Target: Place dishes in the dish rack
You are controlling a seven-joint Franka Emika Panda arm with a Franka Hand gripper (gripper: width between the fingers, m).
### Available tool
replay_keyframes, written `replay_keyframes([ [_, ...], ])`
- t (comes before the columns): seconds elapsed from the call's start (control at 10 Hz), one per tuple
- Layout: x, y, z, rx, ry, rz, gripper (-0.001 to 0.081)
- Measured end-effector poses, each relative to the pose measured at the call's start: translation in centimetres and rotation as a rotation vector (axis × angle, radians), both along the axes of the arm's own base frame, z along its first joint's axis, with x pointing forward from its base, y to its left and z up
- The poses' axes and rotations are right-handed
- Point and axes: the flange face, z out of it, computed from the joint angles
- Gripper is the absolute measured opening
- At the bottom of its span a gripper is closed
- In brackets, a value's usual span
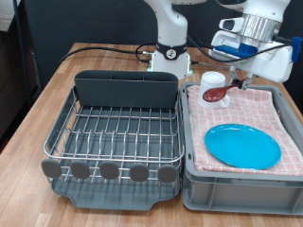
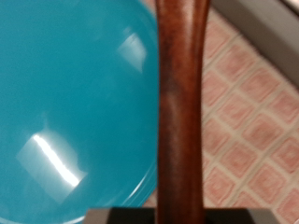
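The wooden spoon (image 2: pixel 179 112) was seen closest of all in the wrist view, its reddish-brown handle filling the middle of the picture from edge to edge, with a dark block of the hand at its near end. Behind the handle the blue plate (image 2: pixel 70 107) was seen on one side and the pink checked towel (image 2: pixel 252 121) on the other.

In the exterior view the grey bin (image 1: pixel 241 184) was found nearest, at the exterior view's bottom right, with the towel spread over it. The plate (image 1: pixel 242 146) was laid flat on the towel. Farther back above the towel the bowl of the spoon (image 1: pixel 217 95) was seen, just beside the white mug (image 1: pixel 215 80).

The gripper (image 1: pixel 239 83) was placed over the back of the bin, toward the exterior view's top right, directly at the spoon's handle. The handle was seen running up to the hand, and the fingers were pinched on the spoon.

The dish rack (image 1: pixel 114 170) was set at the exterior view's left, touching the bin's side. Its wire grid (image 1: pixel 118 132) and cutlery box (image 1: pixel 126 89) were seen without any dishes; plate, mug and spoon were all seen over the bin.
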Motion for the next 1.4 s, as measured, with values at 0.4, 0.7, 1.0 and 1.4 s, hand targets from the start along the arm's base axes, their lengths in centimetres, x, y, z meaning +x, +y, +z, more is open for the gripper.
replay_keyframes([
  [0.4, -1.9, -4.0, 2.7, -0.023, 0.005, -0.197, 0.0094],
  [0.7, -3.8, -7.3, 3.8, -0.008, 0.005, -0.308, 0.0094],
  [1.0, -6.0, -10.6, 4.3, -0.012, 0.009, -0.396, 0.0094],
  [1.4, -9.3, -14.4, 5.2, -0.007, 0.029, -0.477, 0.0094],
])
